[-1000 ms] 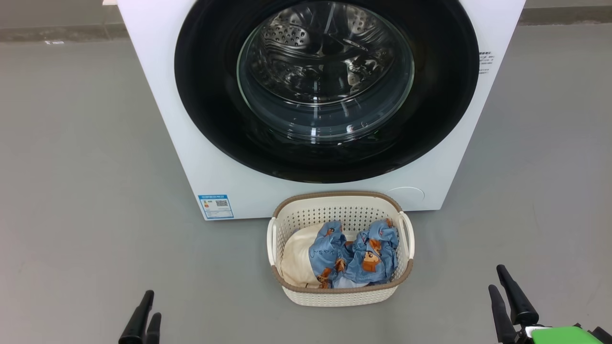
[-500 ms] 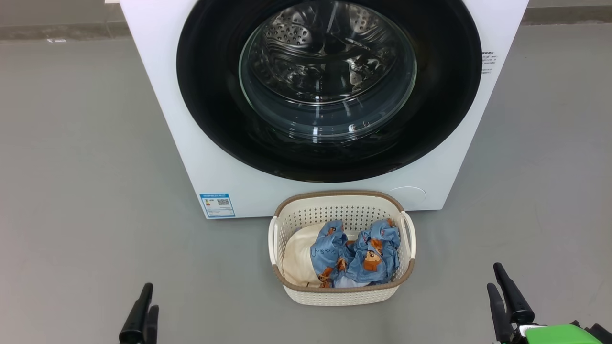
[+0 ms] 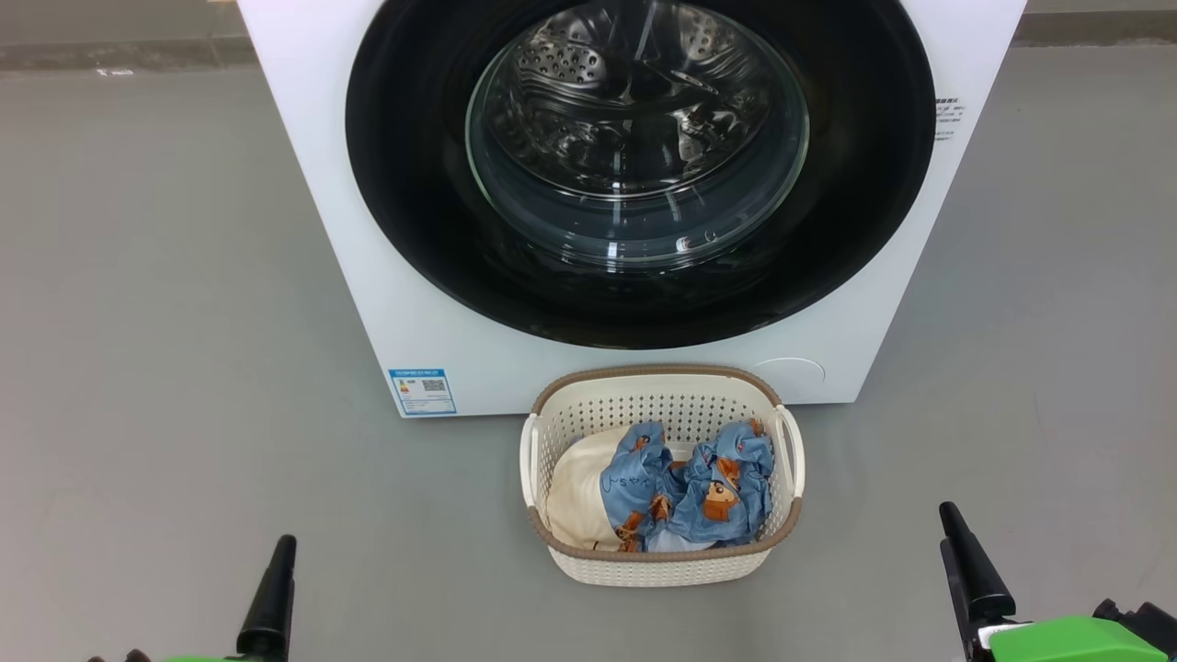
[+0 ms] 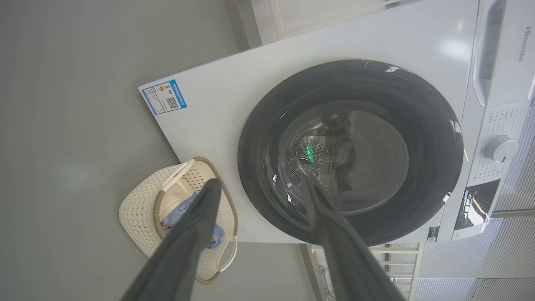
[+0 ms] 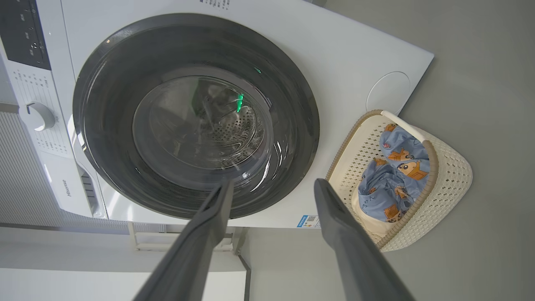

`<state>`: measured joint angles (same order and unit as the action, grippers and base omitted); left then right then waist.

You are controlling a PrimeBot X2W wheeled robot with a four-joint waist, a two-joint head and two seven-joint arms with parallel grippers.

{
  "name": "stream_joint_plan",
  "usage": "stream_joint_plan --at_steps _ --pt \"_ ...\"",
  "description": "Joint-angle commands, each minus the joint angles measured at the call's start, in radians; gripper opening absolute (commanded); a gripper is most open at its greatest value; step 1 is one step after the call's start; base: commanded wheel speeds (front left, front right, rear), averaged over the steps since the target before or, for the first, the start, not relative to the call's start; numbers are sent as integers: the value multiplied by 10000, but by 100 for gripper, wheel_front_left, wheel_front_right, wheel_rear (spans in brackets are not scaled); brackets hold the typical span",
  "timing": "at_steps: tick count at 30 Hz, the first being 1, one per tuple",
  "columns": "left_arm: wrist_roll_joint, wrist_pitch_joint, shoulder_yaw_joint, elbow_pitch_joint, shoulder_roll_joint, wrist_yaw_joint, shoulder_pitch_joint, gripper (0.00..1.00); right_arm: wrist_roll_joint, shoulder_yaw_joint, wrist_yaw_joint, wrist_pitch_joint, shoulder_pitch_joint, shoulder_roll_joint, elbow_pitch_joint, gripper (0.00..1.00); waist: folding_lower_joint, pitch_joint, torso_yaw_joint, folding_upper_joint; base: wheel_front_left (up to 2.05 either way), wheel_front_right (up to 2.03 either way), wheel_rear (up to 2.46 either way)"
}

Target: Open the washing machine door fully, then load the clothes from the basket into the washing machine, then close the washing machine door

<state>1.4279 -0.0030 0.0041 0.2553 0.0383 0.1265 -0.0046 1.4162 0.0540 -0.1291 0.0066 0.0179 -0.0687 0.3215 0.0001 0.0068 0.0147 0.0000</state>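
The large round door [image 3: 405,184] with a glossy black rim and a clear glass bowl was shut on the big white front-loading washing machine [image 3: 303,138]. The small cream perforated basket [image 3: 657,372] stood on the grey floor [image 3: 138,368] just in front of the machine, with the blue bear-printed and cream clothes [image 3: 699,496] inside. To open the door well, I think one tool should catch the rim edge and follow its arc, not pull straight. The left tool [image 4: 262,184] and the right tool [image 5: 273,184] were both spread wide on the near side, holding and touching nothing.
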Motion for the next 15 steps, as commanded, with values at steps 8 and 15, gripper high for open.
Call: stream_joint_plan --at_steps 8,15 --pt "-1418 -315 -133 -425 298 19 -181 100 -1414 -171 -5 -305 255 -151 -234 100 -1 15 35 0 0 0 0" --pt "-2204 -478 -211 -478 294 21 -146 100 -2249 -271 -6 -476 234 -171 -206 100 -1 21 72 0 0 0 0"
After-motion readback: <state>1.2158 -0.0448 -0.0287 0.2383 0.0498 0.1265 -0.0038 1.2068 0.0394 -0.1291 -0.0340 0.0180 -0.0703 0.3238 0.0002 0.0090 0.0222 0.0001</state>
